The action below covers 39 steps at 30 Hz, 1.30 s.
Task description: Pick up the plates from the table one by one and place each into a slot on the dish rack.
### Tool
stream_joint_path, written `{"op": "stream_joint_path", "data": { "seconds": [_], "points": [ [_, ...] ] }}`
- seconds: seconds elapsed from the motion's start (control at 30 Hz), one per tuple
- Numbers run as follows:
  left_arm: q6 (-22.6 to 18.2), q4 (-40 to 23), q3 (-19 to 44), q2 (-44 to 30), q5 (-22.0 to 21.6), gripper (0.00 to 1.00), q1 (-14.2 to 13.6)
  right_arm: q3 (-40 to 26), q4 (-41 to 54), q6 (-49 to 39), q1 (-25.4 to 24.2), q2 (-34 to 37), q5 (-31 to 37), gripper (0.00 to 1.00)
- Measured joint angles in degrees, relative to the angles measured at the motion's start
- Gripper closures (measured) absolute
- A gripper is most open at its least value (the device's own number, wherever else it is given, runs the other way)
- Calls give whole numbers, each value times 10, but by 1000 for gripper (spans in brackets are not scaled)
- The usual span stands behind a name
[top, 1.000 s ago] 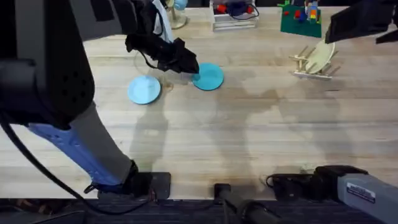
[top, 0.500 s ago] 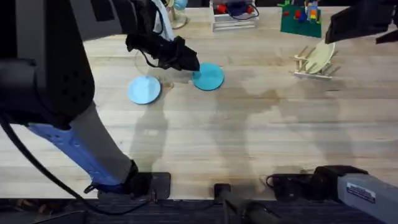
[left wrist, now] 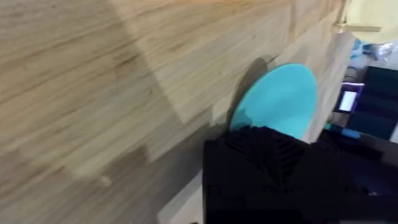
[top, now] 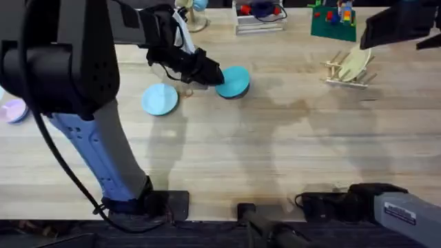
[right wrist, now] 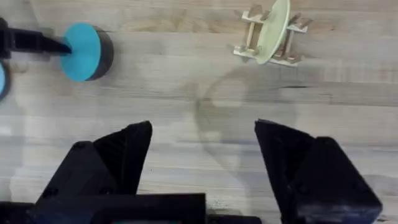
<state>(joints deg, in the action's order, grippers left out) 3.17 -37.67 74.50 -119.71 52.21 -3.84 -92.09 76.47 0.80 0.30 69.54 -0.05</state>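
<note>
The teal plate (top: 236,80) is tilted up off the table (top: 275,151), with a dark shadow under it. My left gripper (top: 213,74) is shut on its near-left rim. In the left wrist view a black finger (left wrist: 261,168) covers the edge of the teal plate (left wrist: 278,98). The pale sky-blue plate (top: 160,98) lies flat just left of it. The dish rack (top: 339,74) stands at the far right with a cream plate (top: 353,62) upright in it. My right gripper (right wrist: 202,134) hangs open high over the table, away from the dish rack (right wrist: 249,45) and the teal plate (right wrist: 81,51).
Along the far edge stand a white tray (top: 260,19) and a green base with toy blocks (top: 333,22). A lilac object (top: 12,110) shows at the left edge. Bare wood lies between the plates and the rack.
The teal plate has tipped up off the table and shifted slightly right in my left gripper. The left arm has swung, uncovering the lilac object. The right arm is unmoved.
</note>
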Motion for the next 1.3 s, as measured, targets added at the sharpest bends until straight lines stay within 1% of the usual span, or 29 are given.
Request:
{"op": "stream_joint_path", "data": {
  "seconds": [0.07, 0.3, 0.47, 0.57, 0.63, 0.73, 0.93, 1.1, 1.3],
  "points": [
    [2, 1, 1, -3, 7, 959, 0, 0, 0, 0, 0, 0, 0, 8],
    [3, 2, 1, -4, 8, 959, 0, 0, 3, 2, 0, 0, -4, 7],
    [3, 2, 1, -4, 8, 959, 0, 0, -2, 5, 0, 1, -57, 7],
    [3, 2, 1, -4, 8, 959, 0, 0, -2, 16, 1, 15, -85, 7],
    [3, 2, 1, -4, 8, 959, 0, 0, -12, 28, 5, 33, -96, 7],
    [3, 2, 1, -4, 8, 959, 0, 0, -52, 56, 22, 68, -104, 7],
    [3, 2, 1, -4, 8, 959, 0, 7, -119, 98, 84, 135, -112, 7],
    [3, 2, 1, -4, 8, 959, 0, 8, -162, 128, 131, 211, -116, 7],
    [3, 2, 1, -4, 8, 960, 0, 9, -231, 161, 170, 312, -116, 7]
  ]
}}
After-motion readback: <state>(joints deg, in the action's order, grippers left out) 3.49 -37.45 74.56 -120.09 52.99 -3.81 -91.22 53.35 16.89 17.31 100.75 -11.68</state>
